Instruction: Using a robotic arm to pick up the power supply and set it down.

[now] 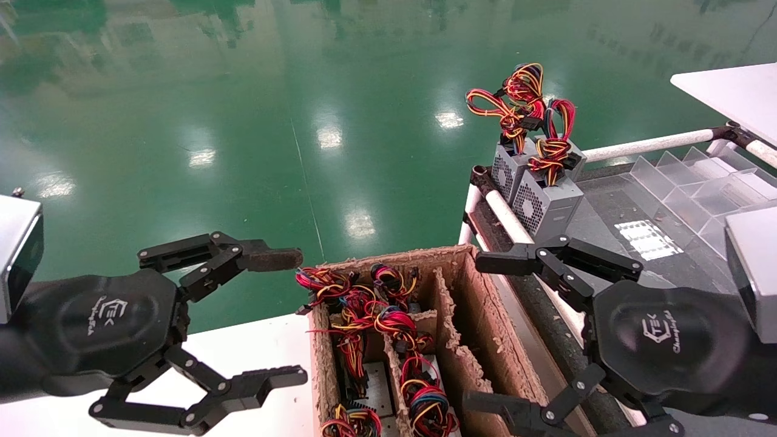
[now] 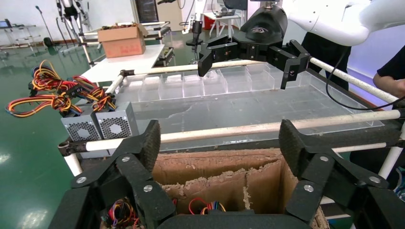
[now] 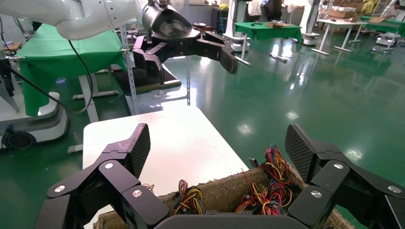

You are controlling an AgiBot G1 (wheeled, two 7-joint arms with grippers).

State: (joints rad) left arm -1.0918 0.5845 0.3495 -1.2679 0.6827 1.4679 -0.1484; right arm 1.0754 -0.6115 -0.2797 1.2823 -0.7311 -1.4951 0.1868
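Over the cardboard box [image 1: 467,315] of wired units, my left hand [image 1: 285,318] and right hand [image 1: 485,331] hang level, fingers spread wide, both empty. Beyond, two grey power supplies [image 1: 537,191] stand together on the desk [image 1: 607,224] corner.

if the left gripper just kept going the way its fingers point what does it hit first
Probably the cardboard box. The open left gripper points across toward it, and the left wrist view looks just over its rim at the rail behind. If it clears the rim, the rail comes next; depth is unclear.
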